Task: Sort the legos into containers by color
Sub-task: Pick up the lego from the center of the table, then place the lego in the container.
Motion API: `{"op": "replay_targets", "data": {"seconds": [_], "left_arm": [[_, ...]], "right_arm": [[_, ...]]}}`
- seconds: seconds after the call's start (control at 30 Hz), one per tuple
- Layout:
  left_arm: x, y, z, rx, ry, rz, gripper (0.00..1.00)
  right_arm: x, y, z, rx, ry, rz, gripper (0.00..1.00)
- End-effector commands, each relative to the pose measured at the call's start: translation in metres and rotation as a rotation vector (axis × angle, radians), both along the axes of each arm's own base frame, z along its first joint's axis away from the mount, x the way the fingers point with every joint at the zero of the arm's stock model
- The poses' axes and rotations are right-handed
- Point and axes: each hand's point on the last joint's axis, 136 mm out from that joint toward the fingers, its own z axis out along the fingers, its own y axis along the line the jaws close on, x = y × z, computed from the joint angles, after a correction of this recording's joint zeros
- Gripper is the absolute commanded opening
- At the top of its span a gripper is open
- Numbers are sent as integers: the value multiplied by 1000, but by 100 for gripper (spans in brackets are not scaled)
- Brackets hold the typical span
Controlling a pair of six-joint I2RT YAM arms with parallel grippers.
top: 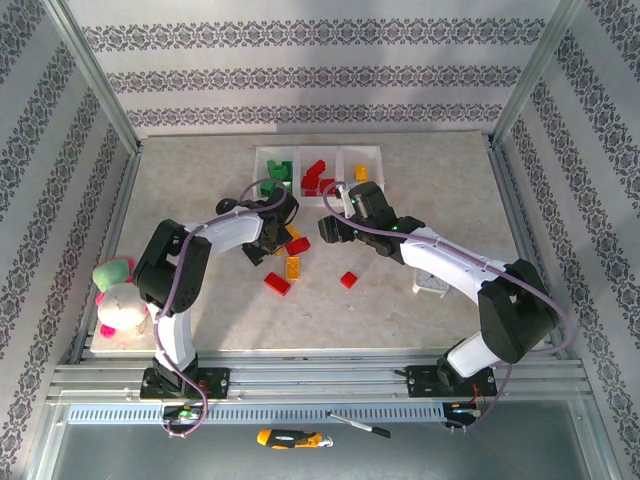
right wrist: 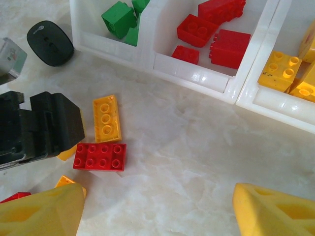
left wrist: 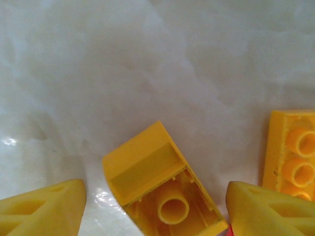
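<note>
I am holding my left pincer (left wrist: 155, 196) low over the surface (left wrist: 147, 59). It is released, and its two yellow fingers (left wrist: 44, 209) are standing at 9 and 3 o'clock of an upside-down yellow brick (left wrist: 157, 177). A thin gap is showing on the 9 o'clock side, so I am not gripping this brick. A long yellow brick (left wrist: 295, 157), underside up, is lying just beside it at 3 o'clock.

My right pincer (right wrist: 157, 209) is hanging released too, its fingers wide apart with bare surface between them. The tray (right wrist: 192, 73) is sitting at 12 o'clock from it. Green bricks (right wrist: 118, 18) are lying in the 9 o'clock compartment, red bricks (right wrist: 216, 29) in the middle one and yellow bricks (right wrist: 283, 69) in the 3 o'clock one.

From the right wrist, a red brick (right wrist: 100, 156) is lying just beside the 6 o'clock end of the long yellow brick, near the black body of my left pincer. A black oval object (right wrist: 49, 42) is resting near the tray's 9 o'clock corner. In the top view a plush toy (top: 118, 300) is sitting at the 8 o'clock edge of the surface.
</note>
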Motion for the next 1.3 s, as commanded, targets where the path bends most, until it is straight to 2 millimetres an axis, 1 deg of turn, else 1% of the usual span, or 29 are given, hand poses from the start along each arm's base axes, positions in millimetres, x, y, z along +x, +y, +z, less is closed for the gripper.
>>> {"op": "replay_targets", "data": {"seconds": [0.0,0.13,0.3,0.47,0.6,0.67,0.73,0.83,0.9,1.07,1.2,1.27], "left_arm": [[5,-11,-3,-47,6,67,69],[2,-10,-4,-47,16,73,56],[4,-11,5,-50,2,46,39],[11,-19,25,-54,-49,-36,32],[22,-31,48,-64,-139,-111,29],[30,-42,63,-68,-208,-175,26],[41,-55,83,-58,-285,-258,21],[55,-76,108,-48,-356,-329,20],[65,-92,120,-46,-391,-372,20],[95,-135,140,-64,-464,-481,20],[122,-174,148,-98,-538,-581,20],[137,-188,157,-106,-603,-614,20]], "right_arm": [[-4,0,5,23,-5,3,79],[-5,-3,5,19,-6,-1,79],[-6,-5,14,33,-21,-1,79],[-13,-14,27,57,-39,-23,79],[-21,-30,39,59,-64,-61,79],[-25,-39,46,56,-82,-76,79],[-30,-49,50,44,-94,-90,79],[-37,-62,57,42,-115,-107,79],[-42,-69,61,45,-131,-116,79],[-54,-83,71,50,-167,-127,79],[-61,-95,73,33,-180,-147,79],[-63,-100,73,30,-183,-157,80]]}}
